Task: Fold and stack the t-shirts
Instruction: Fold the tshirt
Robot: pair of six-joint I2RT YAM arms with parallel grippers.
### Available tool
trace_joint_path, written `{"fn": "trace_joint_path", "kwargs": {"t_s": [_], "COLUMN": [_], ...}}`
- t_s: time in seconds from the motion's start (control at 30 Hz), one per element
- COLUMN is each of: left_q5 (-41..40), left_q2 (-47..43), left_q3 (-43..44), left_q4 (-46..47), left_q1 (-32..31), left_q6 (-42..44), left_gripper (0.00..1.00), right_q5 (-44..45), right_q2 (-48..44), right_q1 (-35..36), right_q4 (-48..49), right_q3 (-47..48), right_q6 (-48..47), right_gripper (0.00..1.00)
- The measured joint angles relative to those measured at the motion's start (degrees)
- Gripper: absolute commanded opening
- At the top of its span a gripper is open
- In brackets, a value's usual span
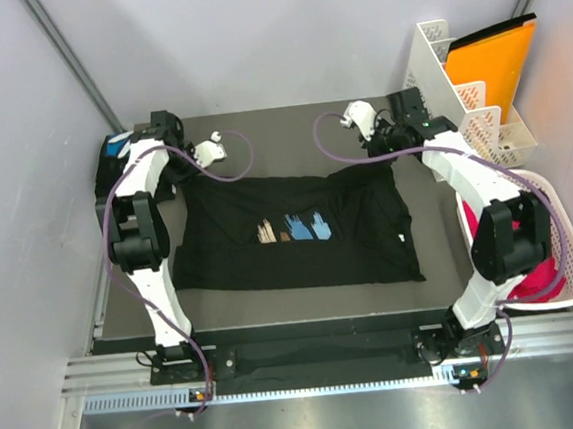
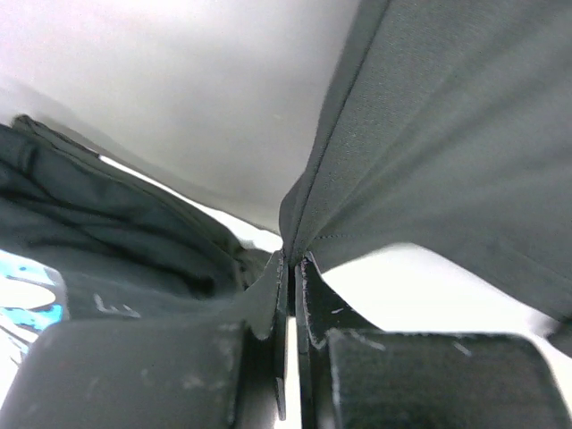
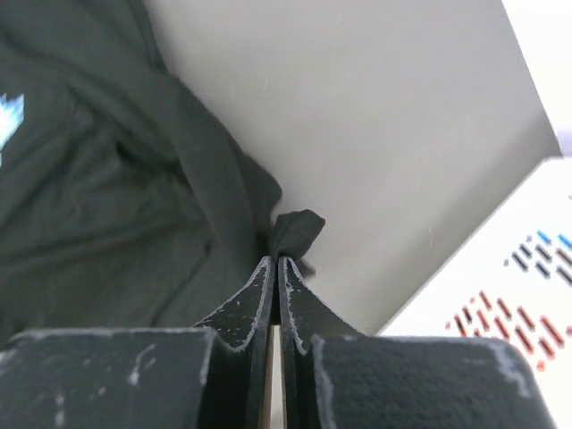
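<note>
A black t-shirt (image 1: 271, 261) with a blue-and-tan chest print (image 1: 298, 229) lies spread across the dark table (image 1: 441, 261). My left gripper (image 1: 197, 170) is shut on the shirt's far left edge, and in the left wrist view the hemmed cloth (image 2: 429, 134) rises from between the closed jaws of my left gripper (image 2: 293, 259). My right gripper (image 1: 382, 154) is shut on the far right corner. The right wrist view shows a small bunch of black cloth (image 3: 295, 231) pinched at the tips of my right gripper (image 3: 275, 261). Another black t-shirt (image 1: 115, 147) with a blue print (image 2: 27, 308) lies bunched at the far left.
A white basket (image 1: 571, 250) holding pink cloth stands at the table's right edge. Behind it is a white rack (image 1: 461, 89) with an orange folder (image 1: 494, 61). Grey walls close in the left, back and right sides.
</note>
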Motion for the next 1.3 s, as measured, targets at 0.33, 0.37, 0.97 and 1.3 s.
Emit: {"fn": "trace_joint_path", "kwargs": {"t_s": [0.33, 0.37, 0.97, 1.3], "left_q5": [-0.48, -0.68, -3.26, -3.21], "left_q2": [-4.07, -4.74, -12.02, -15.58], "left_q3": [-7.26, -8.33, -17.14, -20.04], "left_q4": [-0.39, -0.42, -0.74, -1.20], "left_q1": [0.00, 0.00, 0.37, 1.18], "left_q6": [0.15, 0.28, 1.62, 3.26], "left_gripper": [0.00, 0.00, 0.00, 0.00], "right_q5": [3.04, 3.30, 2.14, 2.12], "right_q2": [-8.66, -9.27, -19.26, -23.76], "right_q1": [-2.16, -2.51, -3.32, -3.32], "right_q4": [0.70, 0.68, -5.60, -8.50], "right_q3": [-11.74, -12.66, -19.23, -26.82], "right_q6": [-4.68, -5.25, -13.22, -15.91], "right_gripper": [0.00, 0.00, 0.00, 0.00]}}
